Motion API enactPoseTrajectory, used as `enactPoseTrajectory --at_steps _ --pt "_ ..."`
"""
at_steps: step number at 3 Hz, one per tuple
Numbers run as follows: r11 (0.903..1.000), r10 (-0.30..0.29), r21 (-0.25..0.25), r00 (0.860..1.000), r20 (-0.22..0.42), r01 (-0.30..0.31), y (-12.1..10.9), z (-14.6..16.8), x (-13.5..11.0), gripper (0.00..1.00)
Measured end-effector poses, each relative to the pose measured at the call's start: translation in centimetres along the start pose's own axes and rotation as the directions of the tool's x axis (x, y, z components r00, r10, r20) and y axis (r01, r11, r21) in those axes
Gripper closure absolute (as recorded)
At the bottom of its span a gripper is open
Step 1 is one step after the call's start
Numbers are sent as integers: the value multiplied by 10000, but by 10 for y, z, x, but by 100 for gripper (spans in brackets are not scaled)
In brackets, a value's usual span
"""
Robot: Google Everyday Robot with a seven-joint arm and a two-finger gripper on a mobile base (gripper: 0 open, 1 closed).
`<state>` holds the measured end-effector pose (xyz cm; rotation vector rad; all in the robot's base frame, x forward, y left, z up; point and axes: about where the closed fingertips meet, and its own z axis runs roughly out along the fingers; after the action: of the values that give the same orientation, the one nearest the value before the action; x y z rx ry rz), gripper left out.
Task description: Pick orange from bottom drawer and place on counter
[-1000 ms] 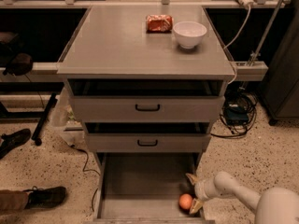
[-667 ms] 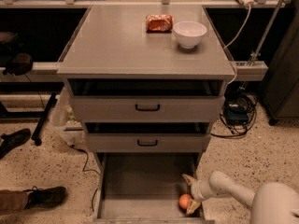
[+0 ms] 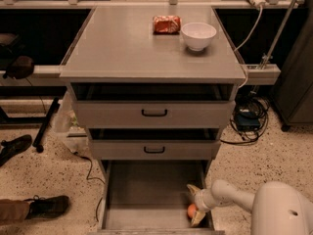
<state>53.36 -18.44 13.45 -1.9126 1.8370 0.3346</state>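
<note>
The bottom drawer (image 3: 146, 195) is pulled open at the foot of the grey cabinet. The orange (image 3: 191, 210) lies in its front right corner. My gripper (image 3: 195, 204) reaches in from the right on its white arm, and its two pale fingers are spread, one behind and one in front of the orange. The fingers stand around the fruit and are not closed on it. The counter (image 3: 122, 43) is the cabinet's flat grey top.
An orange-red snack packet (image 3: 166, 24) and a white bowl (image 3: 198, 35) sit at the back right of the counter. The two upper drawers (image 3: 154, 112) are slightly open. Shoes (image 3: 46, 207) and cables lie on the floor to the left, more cables to the right.
My gripper has moved a little left and deeper into the drawer, so its fingers now straddle the orange. The orange has not moved.
</note>
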Motion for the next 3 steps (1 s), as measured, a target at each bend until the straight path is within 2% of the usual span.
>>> enactPoseTrajectory --at_steps 1,2,3 --pt "9999 47 -149 9997 -237 -50 4 7 5 0" --pt "9994 213 -272 9987 -467 -226 9 11 17 12" --pt "9989 309 -331 9979 -570 -328 14 12 23 31"
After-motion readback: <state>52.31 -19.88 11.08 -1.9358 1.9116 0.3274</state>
